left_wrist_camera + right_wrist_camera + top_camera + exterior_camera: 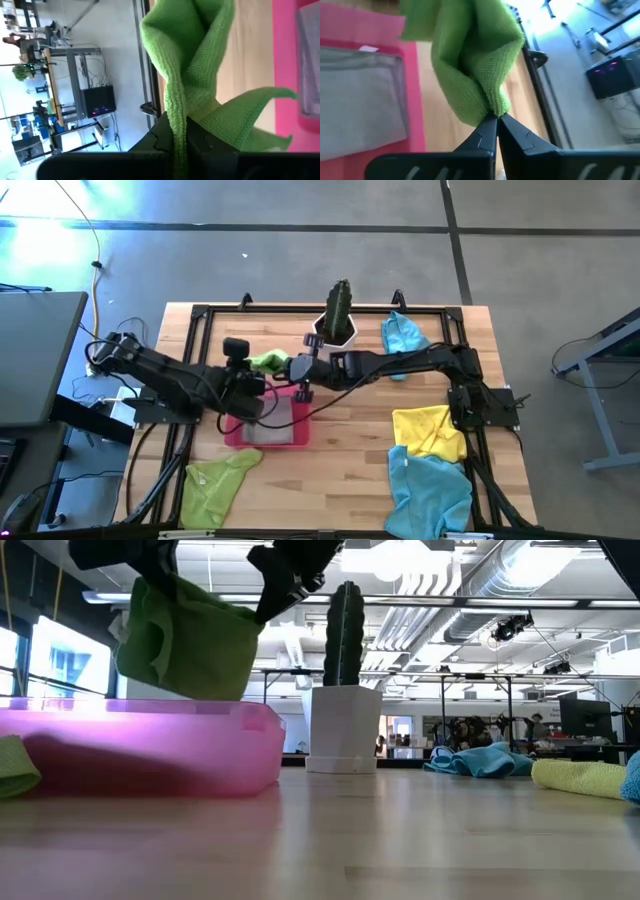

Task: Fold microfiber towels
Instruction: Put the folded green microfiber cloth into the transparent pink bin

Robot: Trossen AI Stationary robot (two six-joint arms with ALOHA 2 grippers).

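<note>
A lime green towel (185, 640) hangs in the air between my two grippers, just above the far rim of the pink tray (140, 745). My left gripper (180, 145) is shut on one end of it and my right gripper (497, 125) on the other. In the high view the towel (268, 362) shows between the left gripper (255, 378) and the right gripper (300, 370). A folded grey towel (360, 100) lies flat inside the tray. My left gripper pinches a bunched fold of the green towel (176, 117) between its two fingers. The cloth runs on from the fingertips in several layers, and a loose corner (265, 100) sticks out to the side. The towel is lifted clear of the tray. My right gripper pinches a gathered corner of the green towel (494, 106) between its two fingertips, several layers together. The cloth spreads away from the fingers in slack folds. It hangs clear above the tray and the table.
A cactus in a white pot (340, 315) stands at the far edge, close to the right gripper. A second lime green towel (215, 480) lies near left. A blue towel (405, 335) lies far right; a yellow (430, 430) and a blue towel (430, 490) near right.
</note>
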